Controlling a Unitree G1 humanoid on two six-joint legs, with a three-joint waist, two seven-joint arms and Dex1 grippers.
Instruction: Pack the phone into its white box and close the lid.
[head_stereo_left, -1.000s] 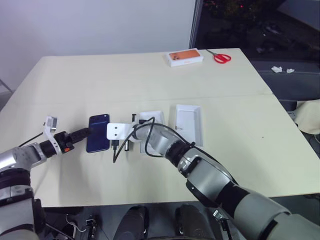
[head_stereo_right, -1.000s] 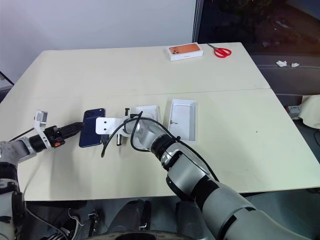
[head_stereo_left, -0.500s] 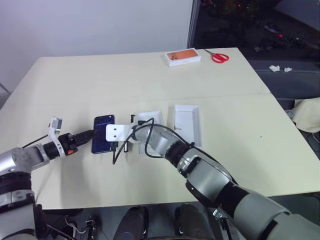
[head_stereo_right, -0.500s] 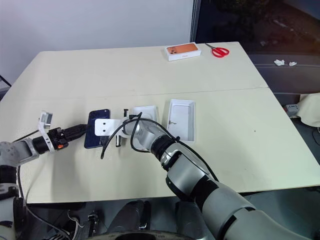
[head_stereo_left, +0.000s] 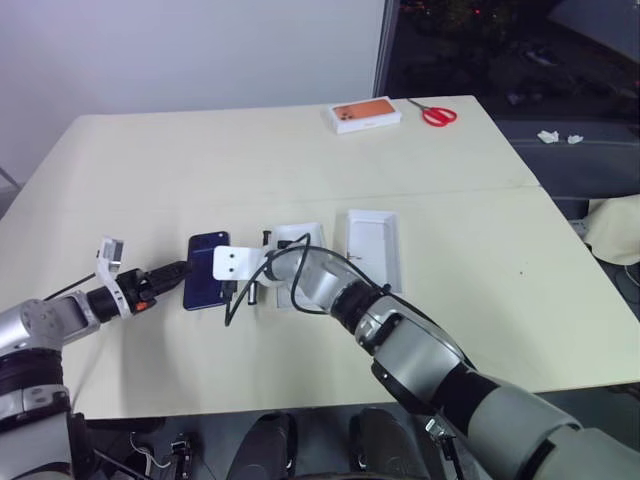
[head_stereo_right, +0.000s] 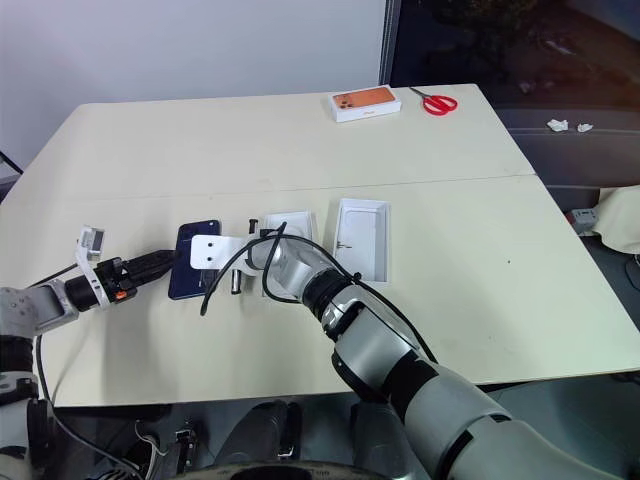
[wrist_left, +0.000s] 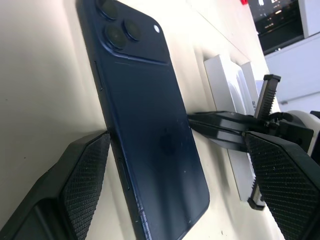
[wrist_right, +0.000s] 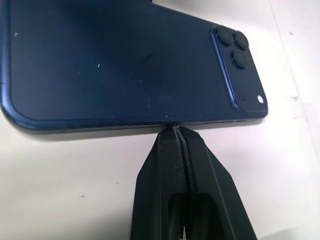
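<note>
Left eye view, white box (head_stereo_left: 297, 262): I see nothing inside.
Lid (head_stereo_left: 376, 246): beside it, upturned.
Phone (head_stereo_left: 205, 270): on table (head_stereo_left: 300, 160).
Left end effector (wrist_left: 172, 192): spread around phone.
Right end effector (wrist_right: 176, 131): pressed together at phone's edge.

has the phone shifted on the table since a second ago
Yes. The phone lies flat a smaller gap left of the white box; the small shift in its picture position is not shared by the whole scene.

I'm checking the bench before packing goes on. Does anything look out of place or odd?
Nothing looks damaged or spilled. The phone lies camera-side up on the table, outside the white box. Scissors and an orange-topped box sit at the far edge.
</note>
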